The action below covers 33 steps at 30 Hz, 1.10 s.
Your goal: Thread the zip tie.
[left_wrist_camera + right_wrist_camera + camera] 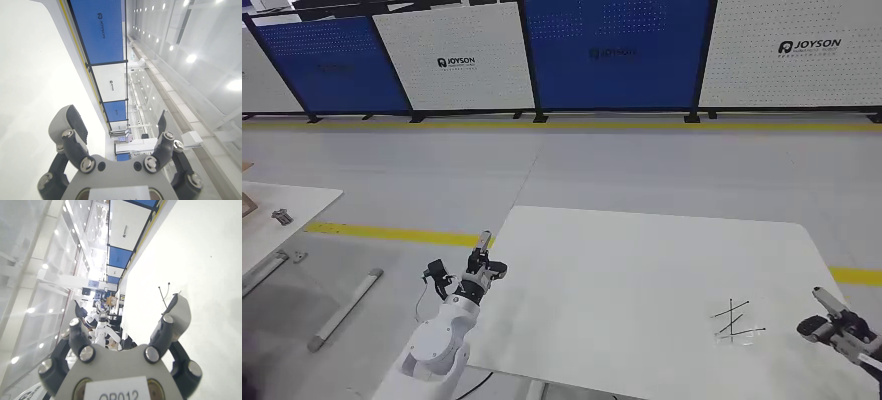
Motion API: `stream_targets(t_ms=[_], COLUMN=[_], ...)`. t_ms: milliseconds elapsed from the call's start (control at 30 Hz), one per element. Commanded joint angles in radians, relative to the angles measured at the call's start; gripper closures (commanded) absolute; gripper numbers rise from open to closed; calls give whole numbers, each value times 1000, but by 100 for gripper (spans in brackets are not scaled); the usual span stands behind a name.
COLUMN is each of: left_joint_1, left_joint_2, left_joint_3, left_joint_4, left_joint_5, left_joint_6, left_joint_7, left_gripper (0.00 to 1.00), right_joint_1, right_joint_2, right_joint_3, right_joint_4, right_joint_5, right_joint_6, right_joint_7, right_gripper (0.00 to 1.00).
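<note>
Near the front right corner of the worktop (642, 280) lay the zip ties (732, 318), a small loose heap of thin black strips crossing one another at odd angles. How many there were I could not tell. In the right wrist view the zip ties (162, 296) showed as dark lines with small heads at their ends, flat on the white worktop (208, 256). A paler, curved strand lay among them, but I could not tell what it was.

The right gripper (818, 308) was at the right edge of the worktop, near the heap but apart from it and touching none of the strips. In its own wrist view the right gripper (126, 308) had its fingers spread wide, with nothing between them.

The left gripper (482, 245) stood at the left edge of the worktop, well apart from the zip ties, with most of the bare surface between. In the left wrist view the left gripper (119, 121) also had its fingers wide apart and held nothing, and the worktop (28, 75) lay along one side of it.

Beyond the far edge of the worktop a yellow line (392, 234) ran across the grey floor. Farther back stood a row of blue and white panels (617, 55). Off the left edge stood a second white table (302, 200), and a grey bar (342, 310) lay on the floor beside it.
</note>
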Motion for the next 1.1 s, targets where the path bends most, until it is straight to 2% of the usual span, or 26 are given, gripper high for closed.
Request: stream_targets(t_ms=[0,67,600,667,733,900,967,1067], left_joint_1=[0,0,0,0,0,0,0,0], left_joint_2=[0,0,0,0,0,0,0,0], left_joint_3=[0,0,0,0,0,0,0,0], left_joint_4=[0,0,0,0,0,0,0,0], left_joint_5=[0,0,0,0,0,0,0,0], left_joint_6=[0,0,0,0,0,0,0,0], left_joint_7=[0,0,0,0,0,0,0,0], left_gripper=[0,0,0,0,0,0,0,0], right_joint_1=[14,26,26,32,54,132,163,208], right_joint_2=[4,6,6,11,23,43,49,55], right_joint_3=[-22,-36,-36,-35,-12,-29,-51,-84], right_joint_4=[16,26,26,9,42,112,145,202], right_joint_5=[-60,-85,-85,-90,-96,-124,-131,-173], right_joint_6=[8,17,17,-16,-49,-76,-97,-99], right_joint_7=[10,3,3,79,166,324,375,380], right_gripper=[0,0,0,0,0,0,0,0])
